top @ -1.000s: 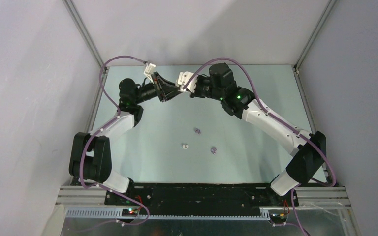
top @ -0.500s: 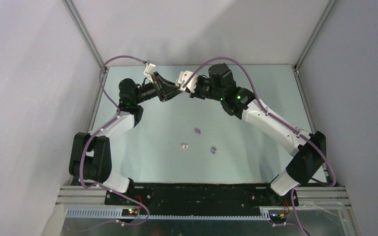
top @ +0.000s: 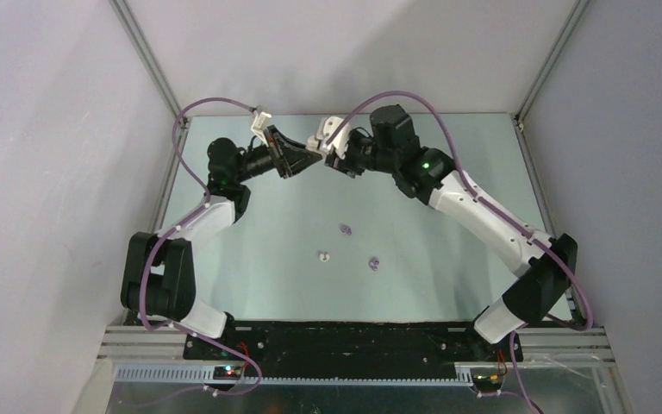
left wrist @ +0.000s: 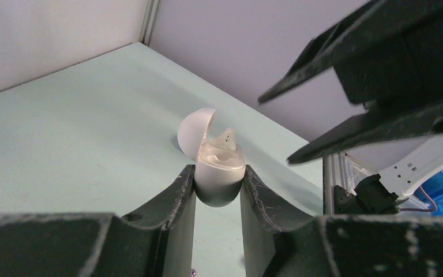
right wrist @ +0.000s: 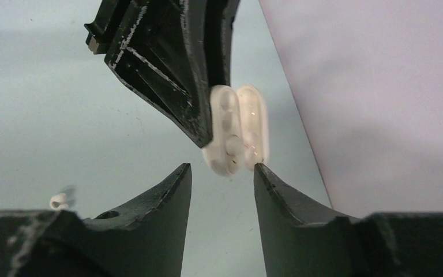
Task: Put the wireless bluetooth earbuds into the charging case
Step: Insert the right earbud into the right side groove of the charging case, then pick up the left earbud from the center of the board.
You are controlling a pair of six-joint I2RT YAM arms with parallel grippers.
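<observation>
Well: your left gripper [left wrist: 218,190] clamps the open white case [left wrist: 221,163], right gripper [right wrist: 222,173] apart just beside it; below them pale green table [top: 457,177], loose earbuds [top: 324,255], grey walls [top: 353,52] behind.

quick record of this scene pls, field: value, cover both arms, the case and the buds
left end effector: shut on the charging case
charging case: white, lid open, seated white earbud in it
right end effector: open, tips close on either side of the case
table: far purple earbud, near purple earbud, loose white earbud
not yet done: three buds lie loose, outside any case
</observation>
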